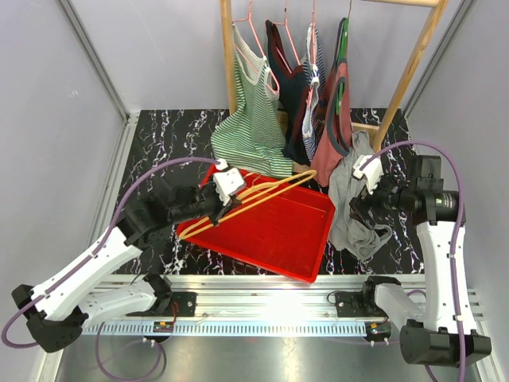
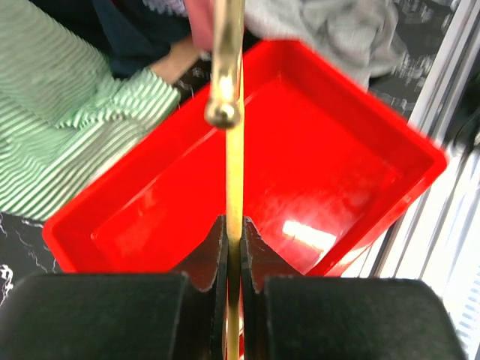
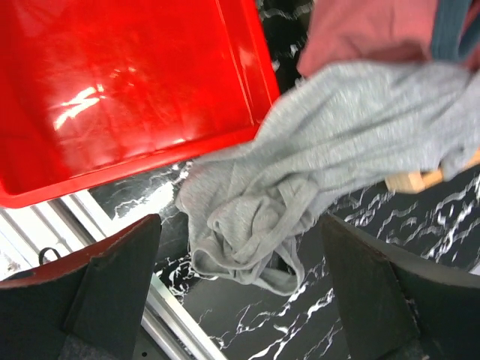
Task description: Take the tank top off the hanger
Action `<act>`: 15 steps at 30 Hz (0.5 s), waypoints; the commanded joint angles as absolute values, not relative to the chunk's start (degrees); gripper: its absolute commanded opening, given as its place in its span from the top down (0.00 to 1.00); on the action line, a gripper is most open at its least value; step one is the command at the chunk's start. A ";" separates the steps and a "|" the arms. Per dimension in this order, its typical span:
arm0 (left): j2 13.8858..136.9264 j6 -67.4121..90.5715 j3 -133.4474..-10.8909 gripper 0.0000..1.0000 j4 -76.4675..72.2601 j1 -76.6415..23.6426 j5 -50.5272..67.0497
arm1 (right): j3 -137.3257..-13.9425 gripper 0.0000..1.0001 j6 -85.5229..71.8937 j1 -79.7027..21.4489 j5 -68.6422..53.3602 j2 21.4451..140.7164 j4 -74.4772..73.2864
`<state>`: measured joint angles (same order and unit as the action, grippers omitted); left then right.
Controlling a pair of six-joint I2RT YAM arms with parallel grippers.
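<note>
A bare yellow hanger point(image 1: 262, 193) is held slantwise over the red tray point(image 1: 246, 259), with my left gripper point(image 1: 219, 212) shut on its thin bar. In the left wrist view the hanger bar point(image 2: 234, 150) runs straight up from between the closed jaws of the left gripper point(image 2: 234, 234). The grey tank top point(image 1: 354, 208) lies crumpled on the black marble table, right of the tray. My right gripper point(image 1: 364, 213) moves well above it, open. In the right wrist view the tank top point(image 3: 300, 180) lies between and below the spread fingers of the right gripper point(image 3: 240, 229), apart from them.
A wooden rack point(image 1: 413, 64) at the back carries several hung garments, among them a green striped top point(image 1: 254, 111) and a pink one point(image 1: 334, 119) whose hems reach the tray's far rim point(image 2: 420, 150). An aluminium rail point(image 1: 262, 294) runs along the near edge. Grey walls close both sides.
</note>
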<state>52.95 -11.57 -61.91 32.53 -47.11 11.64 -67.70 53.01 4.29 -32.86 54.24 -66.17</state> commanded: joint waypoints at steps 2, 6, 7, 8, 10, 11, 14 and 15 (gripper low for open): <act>54.40 -15.82 -64.60 1.00 32.52 -47.02 11.25 | -73.82 0.06 61.51 4.39 -41.39 55.81 -72.94; 55.72 -16.78 -64.16 1.00 32.78 -47.02 10.81 | -76.89 0.06 67.74 4.31 -45.52 57.30 -78.56; 55.98 -16.87 -64.07 1.00 32.87 -47.02 10.72 | -77.43 0.06 68.72 4.39 -47.79 57.65 -79.44; 56.25 -17.40 -64.16 1.00 33.05 -47.02 10.81 | -78.30 0.06 70.99 4.39 -49.03 58.27 -81.45; 57.04 -17.66 -64.25 1.00 33.05 -47.02 11.16 | -79.27 0.06 73.46 4.39 -53.23 59.15 -83.31; 57.30 -18.01 -64.42 1.00 33.05 -47.11 12.03 | -79.63 0.06 74.61 4.39 -54.74 60.11 -84.02; 58.36 -18.72 -65.30 1.00 33.13 -47.02 14.49 | -80.07 0.06 81.44 4.39 -59.67 62.22 -86.65; 58.62 -18.89 -65.65 1.00 33.13 -47.02 15.28 | -80.24 0.05 82.34 4.31 -60.63 62.75 -87.53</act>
